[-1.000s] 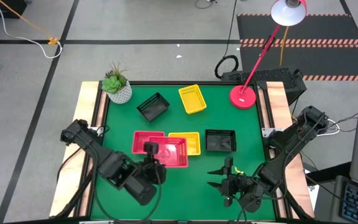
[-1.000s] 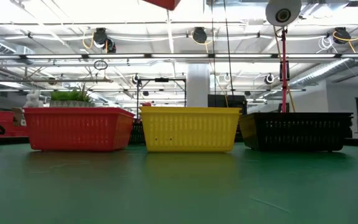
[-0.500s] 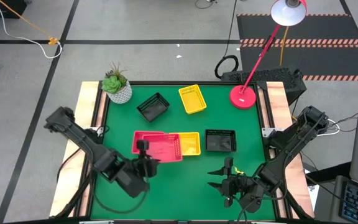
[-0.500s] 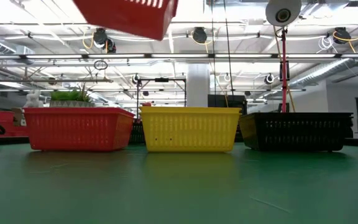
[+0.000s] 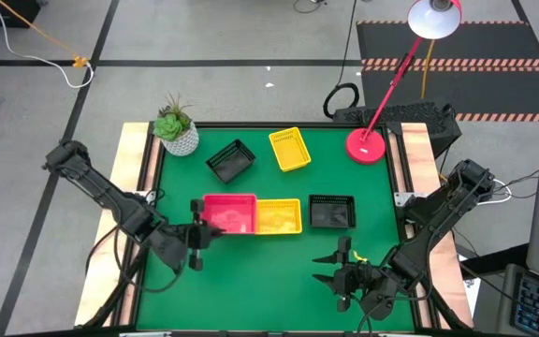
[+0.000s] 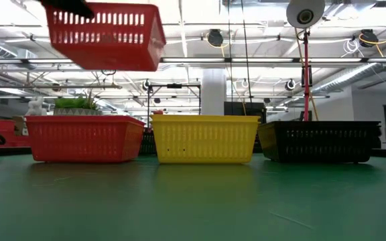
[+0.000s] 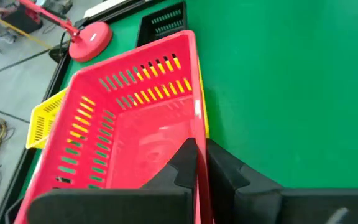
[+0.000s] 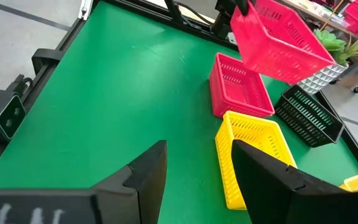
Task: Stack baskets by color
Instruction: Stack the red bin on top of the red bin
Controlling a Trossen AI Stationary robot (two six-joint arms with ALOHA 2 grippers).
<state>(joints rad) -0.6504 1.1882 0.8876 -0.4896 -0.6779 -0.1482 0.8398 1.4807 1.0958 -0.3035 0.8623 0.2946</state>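
A red basket (image 7: 135, 124) is held by the left gripper (image 7: 199, 165). One long wall of the basket is pinched between the two dark fingers (image 7: 182, 168), one inside the basket and one outside it. The basket is seen from above, so its smooth red floor and the slots in its walls can be looked into. Under it, a yellow basket (image 7: 42, 121) can be seen through the slots and sticking out at one side. Beyond the red basket, part of a black basket (image 7: 163, 22) is seen on the green worktop (image 7: 291, 81). A round red lamp base (image 7: 91, 38) is seen beside the black basket, with a thin red arm rising from it.
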